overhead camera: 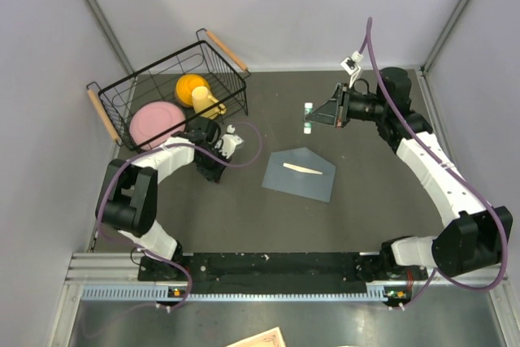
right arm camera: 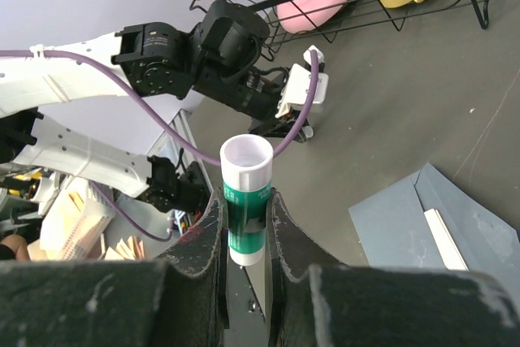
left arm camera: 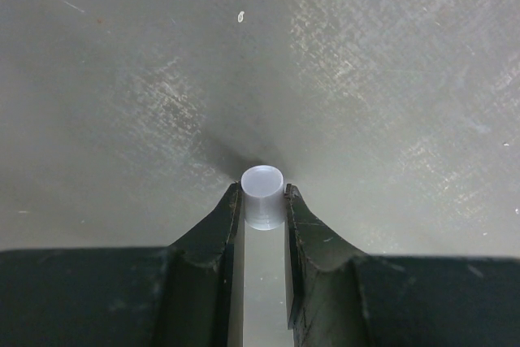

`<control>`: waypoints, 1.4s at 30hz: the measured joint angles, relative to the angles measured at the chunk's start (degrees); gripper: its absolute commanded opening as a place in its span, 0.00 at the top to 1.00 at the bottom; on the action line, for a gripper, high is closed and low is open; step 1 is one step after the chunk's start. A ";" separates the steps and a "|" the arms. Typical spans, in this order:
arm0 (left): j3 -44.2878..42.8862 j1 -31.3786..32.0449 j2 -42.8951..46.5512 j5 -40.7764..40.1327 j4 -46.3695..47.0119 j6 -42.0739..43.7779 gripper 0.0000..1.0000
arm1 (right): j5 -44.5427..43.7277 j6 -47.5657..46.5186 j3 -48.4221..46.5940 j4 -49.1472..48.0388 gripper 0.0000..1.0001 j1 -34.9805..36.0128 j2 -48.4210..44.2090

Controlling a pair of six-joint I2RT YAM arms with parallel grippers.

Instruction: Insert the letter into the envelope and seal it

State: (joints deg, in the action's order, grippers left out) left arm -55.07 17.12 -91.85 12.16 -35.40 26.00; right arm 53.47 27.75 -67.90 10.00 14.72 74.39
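Note:
The blue-grey envelope (overhead camera: 299, 176) lies flat mid-table with its pointed flap toward the far side. It also shows in the right wrist view (right arm camera: 406, 221). A narrow cream sliver (overhead camera: 302, 169) shows on its face; the rest of the letter is hidden. My right gripper (overhead camera: 312, 119) hovers beyond the envelope's far edge. It is shut on a white-and-green glue stick (right arm camera: 246, 201) whose top is uncapped. My left gripper (overhead camera: 213, 173) points down at the table left of the envelope. It is shut on a small translucent white cap (left arm camera: 262, 195) that stands on the table.
A black wire basket (overhead camera: 122, 91) with wooden handles stands at the back left. It holds a pink plate (overhead camera: 156, 122) and a yellow cup (overhead camera: 197, 92). Grey walls close in the table on the left, back and right.

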 measured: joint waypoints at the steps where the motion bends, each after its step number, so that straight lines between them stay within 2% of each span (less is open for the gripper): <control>1: 0.00 -0.02 -0.46 0.00 0.28 -0.22 0.89 | 0.00 -0.15 0.04 0.26 1.00 0.00 0.02; 11: 0.02 -0.02 -1.95 0.44 2.03 -1.81 0.58 | 0.24 -0.61 0.04 0.83 1.00 0.00 0.44; 15: 0.31 0.00 -1.95 0.48 2.21 -1.97 0.51 | 0.24 -0.72 0.04 0.85 1.00 0.00 0.48; 22: 0.35 0.00 -1.95 0.92 2.23 -2.05 0.47 | 0.26 -0.74 0.04 1.11 1.00 0.00 0.98; 30: 0.33 0.00 -1.95 1.92 2.25 -2.08 0.31 | 0.26 -0.74 0.04 1.75 1.00 0.00 1.05; 42: 0.31 0.00 -1.95 1.92 2.58 -2.10 0.24 | 0.39 -0.74 0.04 2.03 1.00 0.00 1.05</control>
State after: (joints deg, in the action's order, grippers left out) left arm -54.76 17.12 -93.80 14.09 -32.82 23.90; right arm 53.87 27.00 -67.85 12.03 14.72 75.44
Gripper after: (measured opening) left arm 0.733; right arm 0.107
